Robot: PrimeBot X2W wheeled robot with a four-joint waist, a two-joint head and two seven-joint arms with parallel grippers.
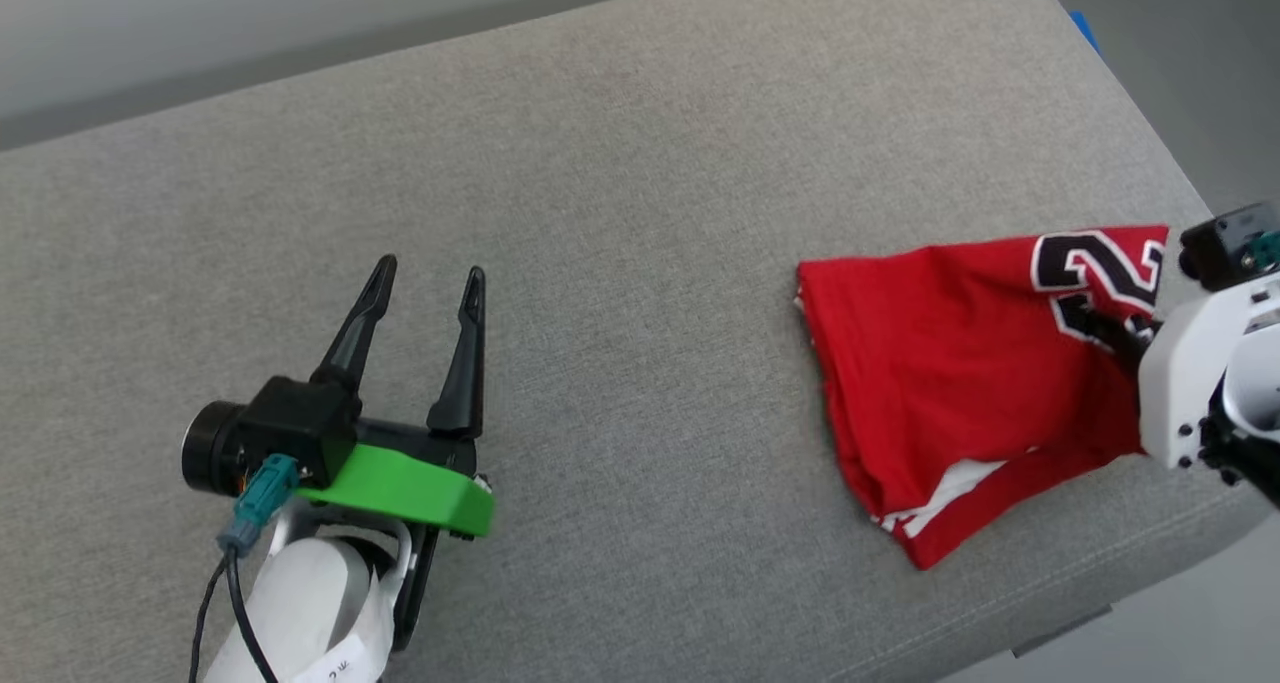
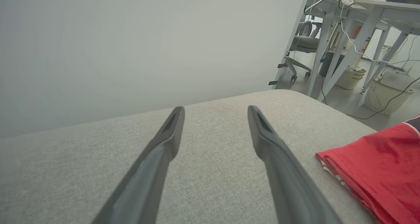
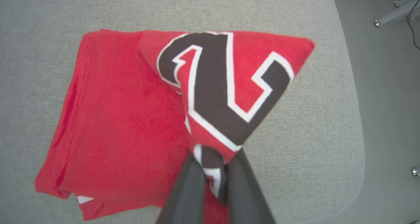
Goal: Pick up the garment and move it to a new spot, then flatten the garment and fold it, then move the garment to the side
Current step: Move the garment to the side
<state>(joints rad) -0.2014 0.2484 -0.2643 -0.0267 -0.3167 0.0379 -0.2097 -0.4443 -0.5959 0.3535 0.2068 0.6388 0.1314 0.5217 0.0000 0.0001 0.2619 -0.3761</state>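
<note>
Our right claw [image 3: 215, 160] is clamped on the garment [image 1: 940, 363]. It pinches a peak of red cloth at the black, white-outlined numeral, so that part is drawn up from the grey bench [image 1: 620, 213] while the rest lies folded on it. The garment sits near the bench's right end, close to its rounded corner and front edge. In our head view a strip of white with striped trim shows at its lower edge. Our left claw [image 1: 430, 268] hovers over bare bench well apart from the garment, its two dark fingers spread wide with nothing between them. In our left wrist view the folded red edge lies to the right of those fingers. Beyond the bench we see a pale wall [image 2: 131, 53], white table legs [image 2: 354, 47] and woven baskets [image 2: 384, 96].
</note>
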